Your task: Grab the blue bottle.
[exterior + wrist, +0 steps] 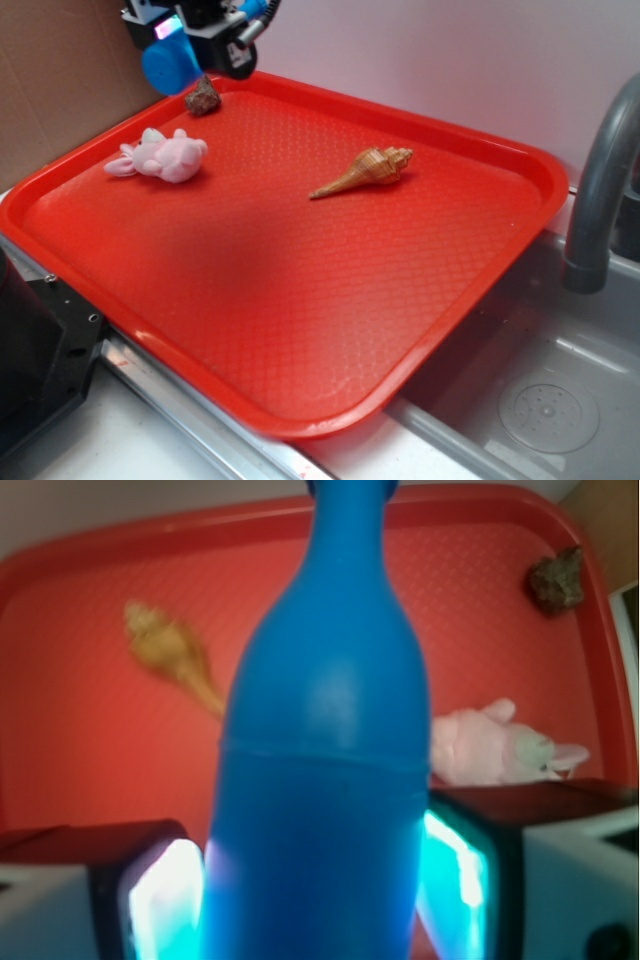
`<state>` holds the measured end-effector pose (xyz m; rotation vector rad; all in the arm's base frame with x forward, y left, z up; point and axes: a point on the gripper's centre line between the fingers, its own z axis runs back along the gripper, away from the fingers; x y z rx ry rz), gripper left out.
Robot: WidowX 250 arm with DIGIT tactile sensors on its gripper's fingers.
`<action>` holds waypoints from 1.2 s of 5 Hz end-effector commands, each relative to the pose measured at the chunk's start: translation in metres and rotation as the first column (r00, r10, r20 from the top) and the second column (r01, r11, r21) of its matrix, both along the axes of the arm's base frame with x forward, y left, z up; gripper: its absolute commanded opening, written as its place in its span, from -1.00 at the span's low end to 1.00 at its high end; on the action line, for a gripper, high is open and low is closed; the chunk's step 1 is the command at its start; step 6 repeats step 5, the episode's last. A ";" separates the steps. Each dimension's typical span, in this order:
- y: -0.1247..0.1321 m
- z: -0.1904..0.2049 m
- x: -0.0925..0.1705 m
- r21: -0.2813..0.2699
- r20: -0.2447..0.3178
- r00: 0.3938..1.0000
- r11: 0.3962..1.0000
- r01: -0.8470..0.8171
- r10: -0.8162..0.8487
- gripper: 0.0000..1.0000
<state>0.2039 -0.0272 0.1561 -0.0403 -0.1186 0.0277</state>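
Note:
The blue bottle [325,770] fills the middle of the wrist view, body between the two lit fingers, neck pointing away over the tray. My gripper [315,890] is shut on its lower body; the pads [160,900] glow cyan against both sides. In the exterior view the gripper [185,45] hangs above the tray's far left corner, and the bottle's blue base [168,64] sticks out toward the camera, lifted off the tray.
The red tray [450,330] holds a pink plush [165,157], a spiral seashell [365,170] and a brown rock [203,97]. A grey faucet [600,190] and a sink basin [540,400] lie at the right. Cardboard stands behind at the left.

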 end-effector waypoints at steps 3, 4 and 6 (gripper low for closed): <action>0.005 0.005 0.004 -0.048 -0.010 0.996 0.995 0.083 -0.083 -1.00; 0.008 0.004 0.005 -0.034 -0.022 0.999 0.998 0.047 -0.047 -1.00; 0.009 0.002 0.009 -0.022 -0.018 0.999 0.999 0.031 -0.032 -1.00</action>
